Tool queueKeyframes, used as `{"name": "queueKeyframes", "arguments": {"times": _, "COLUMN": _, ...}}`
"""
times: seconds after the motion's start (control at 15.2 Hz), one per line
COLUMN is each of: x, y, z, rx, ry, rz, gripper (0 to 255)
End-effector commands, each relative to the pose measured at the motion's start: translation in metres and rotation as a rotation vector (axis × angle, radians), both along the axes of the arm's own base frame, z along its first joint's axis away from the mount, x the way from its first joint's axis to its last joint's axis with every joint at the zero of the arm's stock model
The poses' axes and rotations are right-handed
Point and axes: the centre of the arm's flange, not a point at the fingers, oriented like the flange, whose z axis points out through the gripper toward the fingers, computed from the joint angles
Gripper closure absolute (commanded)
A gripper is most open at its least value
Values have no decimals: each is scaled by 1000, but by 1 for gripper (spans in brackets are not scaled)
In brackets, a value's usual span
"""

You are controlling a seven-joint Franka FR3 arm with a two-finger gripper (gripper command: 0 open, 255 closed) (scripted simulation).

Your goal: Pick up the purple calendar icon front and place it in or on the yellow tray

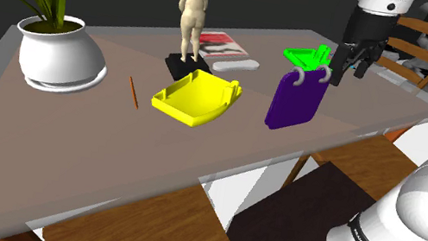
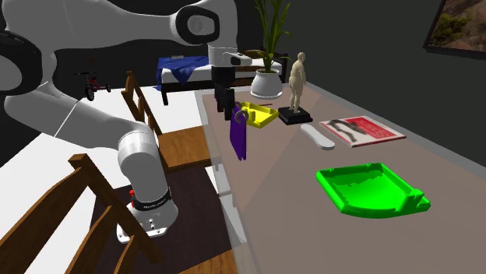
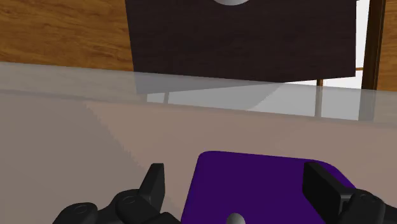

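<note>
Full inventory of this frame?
table: 1, grey-brown, under everything
calendar icon front: 1, purple with grey rings, upright below tool
tray: 1, yellow, mid-table
potted plant: 1, white pot, table end
second tray: 1, green, opposite end
figurine: 1, beige on black base, beside yellow tray
magazine: 1, red-white, beside figurine
oblong object: 1, white, beside magazine
thin stick: 1, brown, between plant and yellow tray
chairs: 2+, brown wood, by table
arm: 1, white, beside table
tool: 1, black, open, above calendar

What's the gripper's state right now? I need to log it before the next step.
Gripper: open, its fingers standing apart on either side of the purple calendar, not clasping it.
</note>
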Motion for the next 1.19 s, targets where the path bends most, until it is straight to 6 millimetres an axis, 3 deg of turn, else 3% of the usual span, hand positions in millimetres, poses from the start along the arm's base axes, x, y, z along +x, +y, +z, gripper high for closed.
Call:
{"name": "queueKeyframes", "arguments": {"times": 0.0, "x": 0, "y": 0, "z": 0, "rx": 0, "ry": 0, "rz": 0, "gripper": 0}}
{"name": "queueKeyframes", "arguments": {"times": 0.4, "x": 37, "y": -73, "z": 7, "rx": 284, "ry": -190, "rz": -466, "gripper": 0}}
{"name": "queueKeyframes", "arguments": {"times": 0.86, "x": 43, "y": -66, "z": -29, "rx": 284, "ry": -190, "rz": -466, "gripper": 0}}
{"name": "queueKeyframes", "arguments": {"times": 1.12, "x": 43, "y": -66, "z": -32, "rx": 284, "ry": -190, "rz": -466, "gripper": 0}}
